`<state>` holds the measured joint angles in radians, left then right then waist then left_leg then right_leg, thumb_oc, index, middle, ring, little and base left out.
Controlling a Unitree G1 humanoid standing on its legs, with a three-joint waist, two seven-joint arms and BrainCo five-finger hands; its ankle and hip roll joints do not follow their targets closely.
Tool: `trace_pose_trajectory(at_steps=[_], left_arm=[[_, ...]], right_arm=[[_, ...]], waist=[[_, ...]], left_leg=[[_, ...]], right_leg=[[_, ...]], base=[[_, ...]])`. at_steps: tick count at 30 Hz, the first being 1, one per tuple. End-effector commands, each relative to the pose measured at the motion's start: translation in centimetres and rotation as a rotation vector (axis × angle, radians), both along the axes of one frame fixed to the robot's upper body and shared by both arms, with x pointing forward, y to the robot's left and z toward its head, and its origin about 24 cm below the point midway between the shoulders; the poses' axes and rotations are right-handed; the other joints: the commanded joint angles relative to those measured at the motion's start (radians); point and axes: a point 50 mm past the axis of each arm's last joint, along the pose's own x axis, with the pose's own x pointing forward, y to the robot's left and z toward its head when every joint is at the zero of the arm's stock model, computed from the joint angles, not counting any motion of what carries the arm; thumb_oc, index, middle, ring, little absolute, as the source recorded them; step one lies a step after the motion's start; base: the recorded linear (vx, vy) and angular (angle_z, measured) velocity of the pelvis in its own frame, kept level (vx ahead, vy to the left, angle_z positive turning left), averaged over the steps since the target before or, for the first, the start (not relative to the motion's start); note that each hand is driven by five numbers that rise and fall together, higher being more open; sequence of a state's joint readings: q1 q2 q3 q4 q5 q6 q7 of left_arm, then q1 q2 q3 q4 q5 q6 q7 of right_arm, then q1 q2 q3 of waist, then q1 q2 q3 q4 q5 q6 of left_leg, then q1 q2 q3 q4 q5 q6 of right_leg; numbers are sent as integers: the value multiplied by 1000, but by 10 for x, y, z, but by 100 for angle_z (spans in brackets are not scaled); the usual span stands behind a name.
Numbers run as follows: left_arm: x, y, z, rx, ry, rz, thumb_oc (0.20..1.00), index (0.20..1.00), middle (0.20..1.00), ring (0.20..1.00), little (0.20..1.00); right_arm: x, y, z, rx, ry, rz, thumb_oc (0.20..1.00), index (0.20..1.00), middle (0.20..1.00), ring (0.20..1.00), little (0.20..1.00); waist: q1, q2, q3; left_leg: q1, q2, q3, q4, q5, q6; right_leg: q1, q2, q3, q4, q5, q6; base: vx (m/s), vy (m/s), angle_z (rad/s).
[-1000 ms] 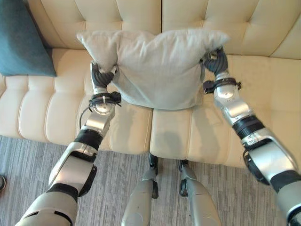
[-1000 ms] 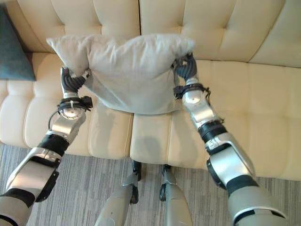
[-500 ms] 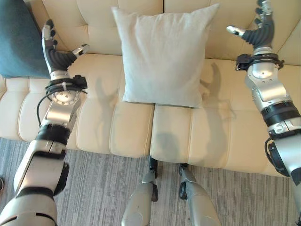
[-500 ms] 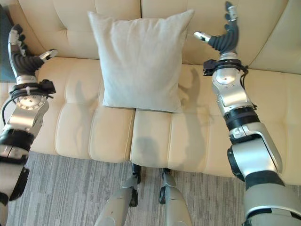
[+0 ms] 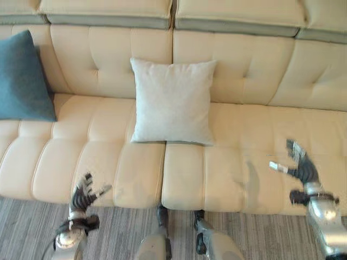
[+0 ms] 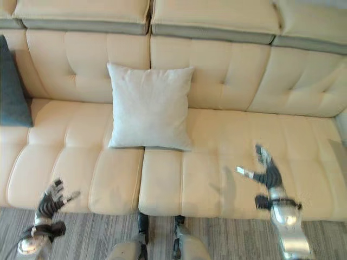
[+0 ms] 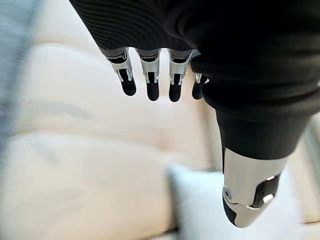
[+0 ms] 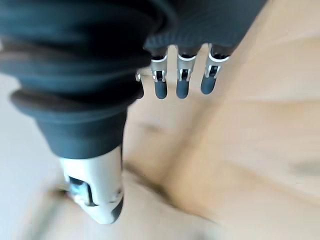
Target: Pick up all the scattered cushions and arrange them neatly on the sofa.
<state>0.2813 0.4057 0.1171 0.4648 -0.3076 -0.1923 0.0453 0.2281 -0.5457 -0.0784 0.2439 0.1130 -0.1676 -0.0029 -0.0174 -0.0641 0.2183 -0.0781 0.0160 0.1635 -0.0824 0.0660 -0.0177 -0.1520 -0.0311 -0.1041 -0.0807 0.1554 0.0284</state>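
Cream tufted leather forms the sofa (image 5: 238, 157), its padded seat ribbed and smooth. Half a second ago both hands flanked the grey cushion (image 5: 173, 101); now the left hand (image 5: 84, 196) and right hand (image 5: 300, 168) hang low at the near seat edge, fingers spread, empty. That soft, square, woven cushion leans placed against the backrest; a teal cushion (image 5: 23, 78) stands far left.

Two cushions are sitting on one cream sofa (image 5: 244, 162): one light grey cushion (image 5: 173, 101) is leaning upright against the backrest near the middle, and one teal cushion (image 5: 23, 77) is leaning at the robot's left end. Two hands are showing: the left hand (image 5: 84, 196) and the right hand (image 5: 299, 167).
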Motion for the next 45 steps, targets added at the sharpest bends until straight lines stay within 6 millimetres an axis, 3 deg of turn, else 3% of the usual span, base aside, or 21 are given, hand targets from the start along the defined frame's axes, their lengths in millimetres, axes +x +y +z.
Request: trace_pose_trajectory(at_steps=[1, 3, 5, 7, 8, 9, 12, 13, 16, 19, 21, 24, 26, 28, 29, 33, 39, 41, 42, 43, 45], left_arm=[[-20, 3, -13, 39, 109, -69, 1000, 1000, 1000, 1000, 1000], [-21, 2, -15, 38, 125, -77, 1000, 1000, 1000, 1000, 1000], [-7, 3, -11, 80, 123, -127, 1000, 1000, 1000, 1000, 1000], [13, 5, -1, 123, 79, -159, 1000, 1000, 1000, 1000, 1000], [14, 5, 0, 124, 78, -159, 1000, 1000, 1000, 1000, 1000], [26, 3, 7, 157, 44, -186, 1000, 1000, 1000, 1000, 1000], [29, 1, 10, 173, 28, -186, 1000, 1000, 1000, 1000, 1000], [29, 2, 10, 179, 29, -174, 1000, 1000, 1000, 1000, 1000], [37, -6, 11, 187, 4, -179, 1000, 1000, 1000, 1000, 1000], [39, -10, 10, 171, -6, -166, 1000, 1000, 1000, 1000, 1000], [41, -15, 7, 159, -9, -174, 1000, 1000, 1000, 1000, 1000], [35, -18, 4, 145, 4, -190, 1000, 1000, 1000, 1000, 1000], [35, -20, 3, 138, 1, -184, 1000, 1000, 1000, 1000, 1000], [34, -26, 0, 126, 10, -190, 1000, 1000, 1000, 1000, 1000], [35, -30, -1, 116, 6, -199, 1000, 1000, 1000, 1000, 1000], [43, -36, 0, 132, 11, -258, 1000, 1000, 1000, 1000, 1000], [43, -40, -1, 135, 26, -294, 1000, 1000, 1000, 1000, 1000], [44, -40, 1, 129, 20, -285, 1000, 1000, 1000, 1000, 1000], [44, -40, 2, 129, 13, -280, 1000, 1000, 1000, 1000, 1000], [44, -41, 5, 123, -4, -269, 1000, 1000, 1000, 1000, 1000], [40, -39, 5, 112, -6, -250, 1000, 1000, 1000, 1000, 1000]], right_arm=[[-18, 0, -26, -87, 148, 59, 1000, 1000, 1000, 1000, 1000], [-24, 0, -39, -91, 210, 51, 1000, 1000, 1000, 1000, 1000], [-20, 10, -55, -99, 268, 68, 1000, 1000, 1000, 1000, 1000], [-14, 20, -61, -68, 269, 67, 1000, 1000, 1000, 1000, 1000], [-14, 20, -61, -68, 268, 67, 1000, 1000, 1000, 1000, 1000], [-16, 26, -66, -33, 275, 59, 1000, 1000, 1000, 1000, 1000], [-22, 28, -75, -2, 300, 19, 1000, 1000, 1000, 1000, 1000], [-21, 29, -75, 0, 299, 10, 1000, 1000, 1000, 1000, 1000], [-12, 28, -70, 30, 259, -25, 1000, 1000, 1000, 1000, 1000], [-8, 22, -65, 8, 243, -37, 1000, 1000, 1000, 1000, 1000], [-4, 16, -60, -5, 229, -49, 1000, 1000, 1000, 1000, 1000], [-12, 15, -61, 19, 226, -68, 1000, 1000, 1000, 1000, 1000], [-14, 16, -63, 26, 239, -62, 1000, 1000, 1000, 1000, 1000], [-15, 20, -66, 27, 249, -58, 1000, 1000, 1000, 1000, 1000], [-15, 21, -67, 33, 249, -58, 1000, 1000, 1000, 1000, 1000], [-20, 26, -73, 74, 267, -74, 1000, 1000, 1000, 1000, 1000], [-16, 35, -80, 136, 277, -91, 1000, 1000, 1000, 1000, 1000], [-9, 41, -79, 164, 260, -96, 1000, 1000, 1000, 1000, 1000], [-6, 43, -78, 172, 251, -98, 1000, 1000, 1000, 1000, 1000], [-1, 45, -76, 182, 230, -110, 1000, 1000, 1000, 1000, 1000], [5, 48, -74, 180, 217, -108, 1000, 1000, 1000, 1000, 1000]], waist=[[-15, -9, -90], [-15, -15, -85], [-25, -29, -50], [-18, -23, -10], [-18, -25, -12], [1, -7, -5], [23, 14, -22], [34, 7, -27], [72, -7, -34], [71, 9, -17], [60, 14, 2], [19, -12, -13], [11, -26, -17], [9, -20, -30], [5, -17, -38], [-28, -18, -75], [-40, -29, -69], [-42, -32, -59], [-36, -34, -60], [-14, -31, -57], [8, -13, -67]], left_leg=[[42, -44, -6, 35, -107, 7], [46, -46, -12, 27, -103, 9], [22, -45, -15, 22, -84, 22], [-23, -14, -10, 53, -65, 25], [-28, -15, -10, 54, -63, 25], [-67, 14, -6, 73, -34, 25], [-82, 34, -8, 50, 3, 17], [-93, 35, -5, 46, 18, 10], [-226, 43, -11, 67, 99, -44], [-273, 51, -23, 71, 135, -73], [-279, 25, -42, 108, 94, -71], [-230, -5, -30, 205, -31, -41], [-178, -32, -79, 246, -97, -40], [-139, -61, -155, 207, -103, -31], [-119, -57, -154, 165, -98, -27], [-58, -48, -119, 74, -81, -15], [-22, -38, -54, 87, -108, 8], [-4, -21, 1, 100, -127, 18], [-1, -12, 27, 102, -129, 19], [24, 17, 98, 100, -132, 19], [63, 54, 162, 72, -138, 6]], right_leg=[[-2, -33, 24, 17, -46, 120], [-8, -31, 32, 22, -38, 123], [-67, -26, 62, 93, -7, 145], [-101, -6, 69, 221, -86, 144], [-106, -7, 70, 222, -85, 144], [-87, -9, 51, 377, -166, 114], [-26, -20, 49, 548, -203, 99], [16, -39, 40, 551, -193, 106], [124, 12, 29, 279, -345, 54], [103, 37, 28, 234, -344, 37], [70, 33, 14, 219, -310, 38], [51, -11, -6, 161, -245, 49], [46, -22, 15, 135, -212, 49], [42, -6, 38, 119, -197, 54], [45, -1, 39, 112, -197, 54], [39, 12, 63, 103, -179, 62], [19, 33, 138, 136, -163, 74], [-3, 44, 151, 170, -155, 85], [-13, 41, 138, 178, -152, 88], [-18, -2, -7, 200, -163, 88], [-15, -68, -192, 242, -195, 90]], base=[[-138, 52, -26], [-171, 33, -24], [-403, -15, -23], [-414, -26, -30], [-424, -29, -22], [-355, -45, -24], [-265, -77, -5], [-260, -194, 11], [-292, -250, 8], [-257, -88, 8], [-382, -33, 19], [-246, -5, 41], [-128, 31, 30], [-38, 64, -11], [15, 61, -22], [-11, 43, -22], [-40, 50, -65], [-48, 1, -138], [-45, -84, -163], [-54, -104, -209], [38, -102, -229]])
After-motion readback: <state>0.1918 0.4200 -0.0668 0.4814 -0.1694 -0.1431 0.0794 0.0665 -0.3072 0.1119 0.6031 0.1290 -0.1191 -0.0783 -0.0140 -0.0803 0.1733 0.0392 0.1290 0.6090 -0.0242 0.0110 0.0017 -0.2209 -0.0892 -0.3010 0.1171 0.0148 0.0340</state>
